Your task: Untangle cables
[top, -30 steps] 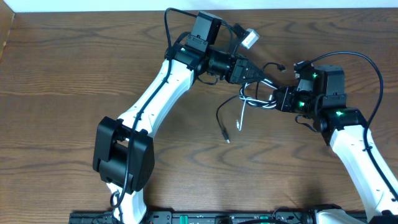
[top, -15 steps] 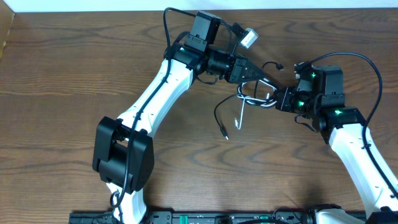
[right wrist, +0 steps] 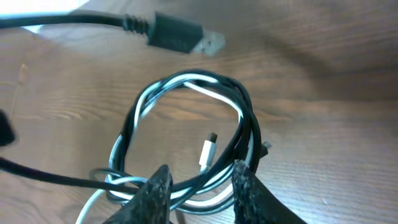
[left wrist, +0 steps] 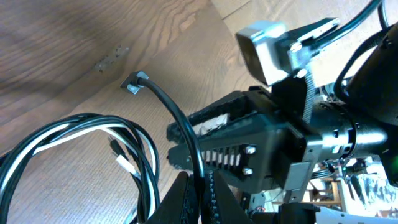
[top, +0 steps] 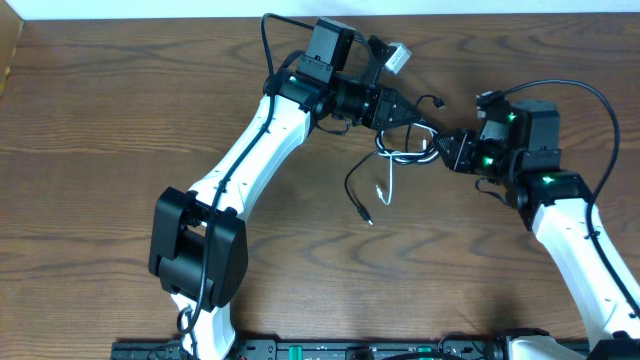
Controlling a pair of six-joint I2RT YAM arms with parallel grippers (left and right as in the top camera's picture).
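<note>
Over the table (top: 100, 120), black-and-white cables (right wrist: 186, 78) loop intertwined.

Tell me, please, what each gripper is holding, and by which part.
The left gripper pinches the thin black cord a little behind its small plug; the right gripper stands open astride the black-and-white loops.

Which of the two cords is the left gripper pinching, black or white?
The black cable: it runs out from between the left gripper's shut fingers, while the white cable just loops beside it.
</note>
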